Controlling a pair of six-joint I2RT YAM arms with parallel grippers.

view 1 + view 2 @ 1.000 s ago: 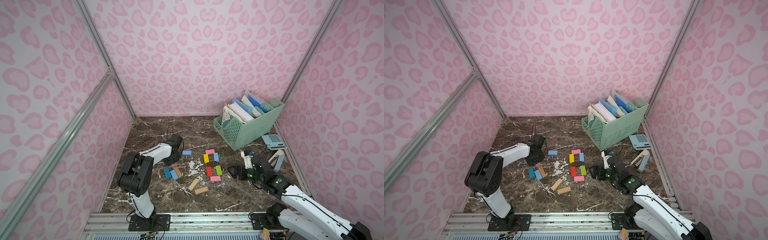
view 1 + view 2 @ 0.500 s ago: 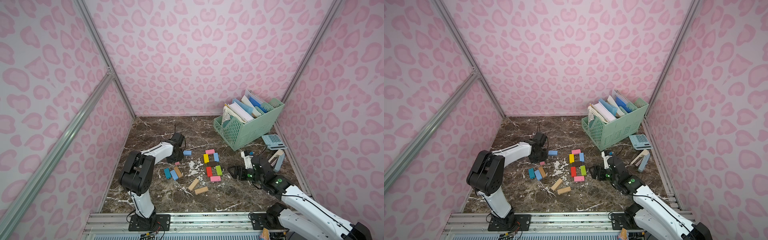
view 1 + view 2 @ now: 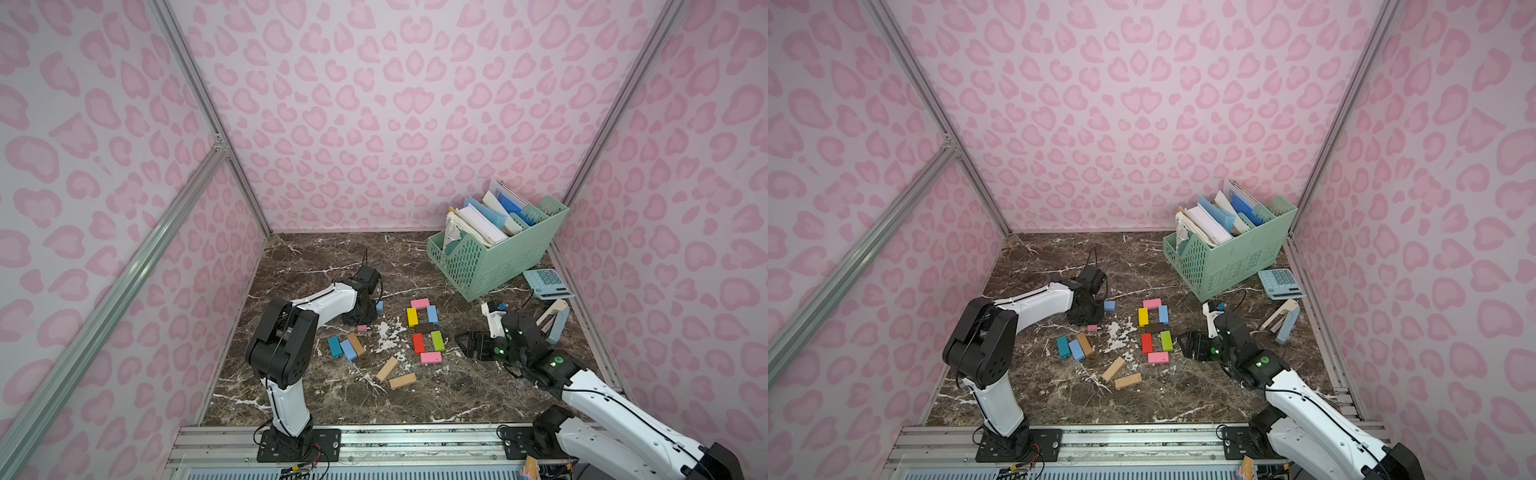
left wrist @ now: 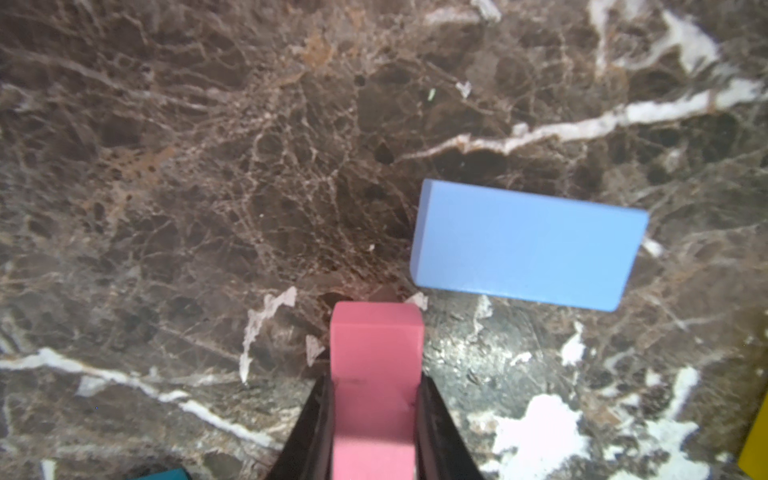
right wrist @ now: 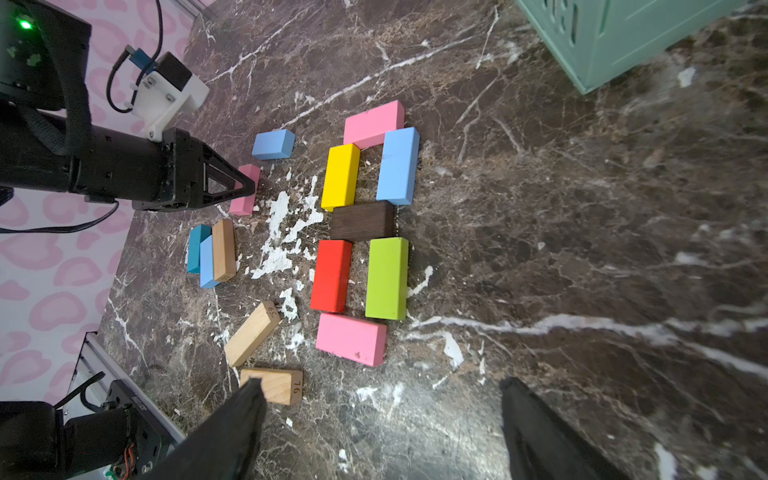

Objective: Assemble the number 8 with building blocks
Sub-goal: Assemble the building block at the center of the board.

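Here, pink block [image 4: 376, 332], inside left tool [image 4: 374, 384] (clamped)

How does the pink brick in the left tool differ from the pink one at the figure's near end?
The held pink brick is clamped in the shut left tool; the figure's pink brick lies free, flat. The held one sits apart, beside a light blue brick; the figure's one closes the loop by the red brick. Same pink, same shape.

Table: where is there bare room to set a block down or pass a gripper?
Free: the back, between basket and left wall; the front strip between tan blocks and rail. Crowded: between left gripper and the eight, with loose blocks.
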